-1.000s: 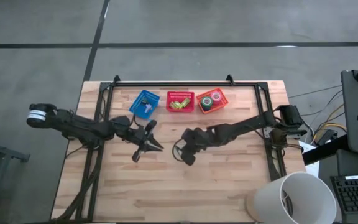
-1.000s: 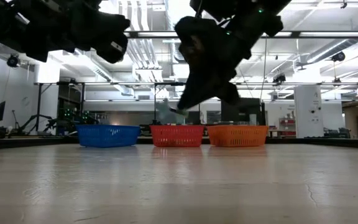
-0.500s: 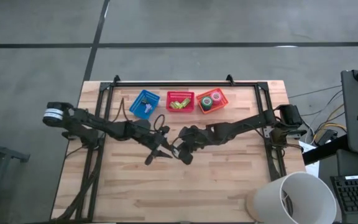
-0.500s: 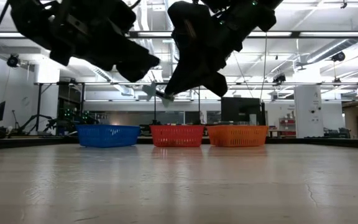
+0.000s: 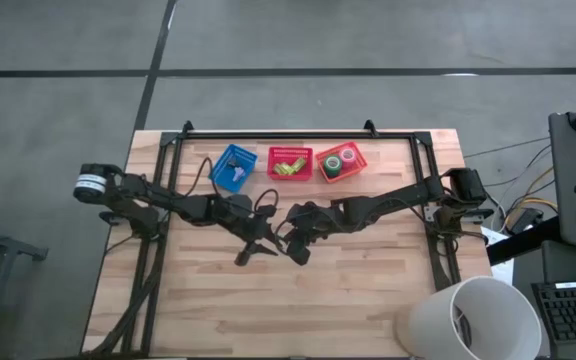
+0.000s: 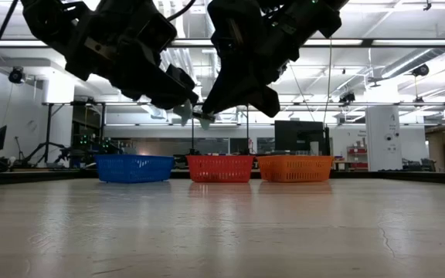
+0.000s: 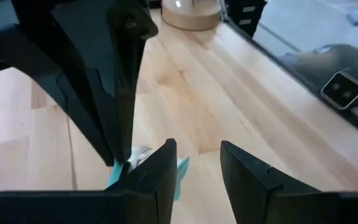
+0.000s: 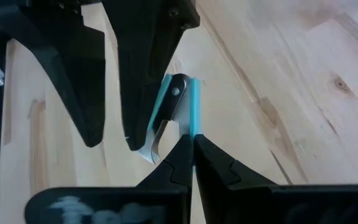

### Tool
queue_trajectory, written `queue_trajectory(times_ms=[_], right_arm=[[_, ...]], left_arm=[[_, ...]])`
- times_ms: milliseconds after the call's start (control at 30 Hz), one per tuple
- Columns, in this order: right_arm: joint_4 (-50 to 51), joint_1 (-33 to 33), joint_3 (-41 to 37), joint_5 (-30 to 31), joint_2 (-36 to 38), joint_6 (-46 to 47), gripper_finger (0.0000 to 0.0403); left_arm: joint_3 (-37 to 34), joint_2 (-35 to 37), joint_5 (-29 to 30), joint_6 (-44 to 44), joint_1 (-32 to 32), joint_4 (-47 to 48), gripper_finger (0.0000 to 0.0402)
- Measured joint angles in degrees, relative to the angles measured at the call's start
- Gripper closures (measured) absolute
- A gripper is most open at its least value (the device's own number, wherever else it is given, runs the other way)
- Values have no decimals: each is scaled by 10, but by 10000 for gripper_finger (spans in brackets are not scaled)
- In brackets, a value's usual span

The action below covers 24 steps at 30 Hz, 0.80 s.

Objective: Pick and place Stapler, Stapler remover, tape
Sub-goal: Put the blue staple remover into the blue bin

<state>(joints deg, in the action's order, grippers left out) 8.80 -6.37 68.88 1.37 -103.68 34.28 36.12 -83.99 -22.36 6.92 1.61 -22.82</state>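
A staple remover (image 8: 178, 102), teal with metal claws, hangs in the air over the middle of the table. My right gripper (image 8: 193, 142) is shut on it and shows in the high view (image 5: 290, 243). My left gripper (image 7: 197, 149) is open and meets it from the table's left (image 5: 256, 240). One of its fingers (image 8: 148, 68) stands right beside the remover, which is not between the fingers. In the low view the remover (image 6: 194, 116) shows between both grippers. Tape rolls (image 5: 340, 162) lie in the orange basket. My right gripper pinches the staple remover by one teal handle edge (image 8: 194, 115) between its two fingertips. The remover is lifted clear of the table, and its metal claws (image 8: 154, 146) face the left gripper. Whether my left gripper's finger touches the remover, I cannot tell.
Three baskets stand in a row at the far edge: blue (image 5: 232, 167), red (image 5: 290, 162) with yellow-green items, orange (image 5: 358, 160). A black frame (image 5: 278, 133) rims the far edge and both sides. A white round bin (image 5: 468, 318) stands off the near right corner.
My left gripper has swung toward the table's right and come up beside the staple remover. My right gripper has carried the remover a little toward the left and upward. The two grippers now stand tip to tip.
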Motion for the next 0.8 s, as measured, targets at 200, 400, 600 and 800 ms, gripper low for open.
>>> queue_trajectory(times_ms=[200, 400, 600, 800], right_arm=[[-5, 1, 2, -2, 0, 1, 394], [-5, 1, 2, -14, 0, -1, 394], [-5, 1, 2, -14, 0, -4, 394], [-5, 1, 2, -14, 0, -4, 394]], left_arm=[[0, -1, 52, 17, 1, 6, 276], [0, -1, 65, 34, 2, 8, 292], [0, -1, 64, 40, 2, 24, 320], [0, -1, 64, 54, 3, 25, 358]])
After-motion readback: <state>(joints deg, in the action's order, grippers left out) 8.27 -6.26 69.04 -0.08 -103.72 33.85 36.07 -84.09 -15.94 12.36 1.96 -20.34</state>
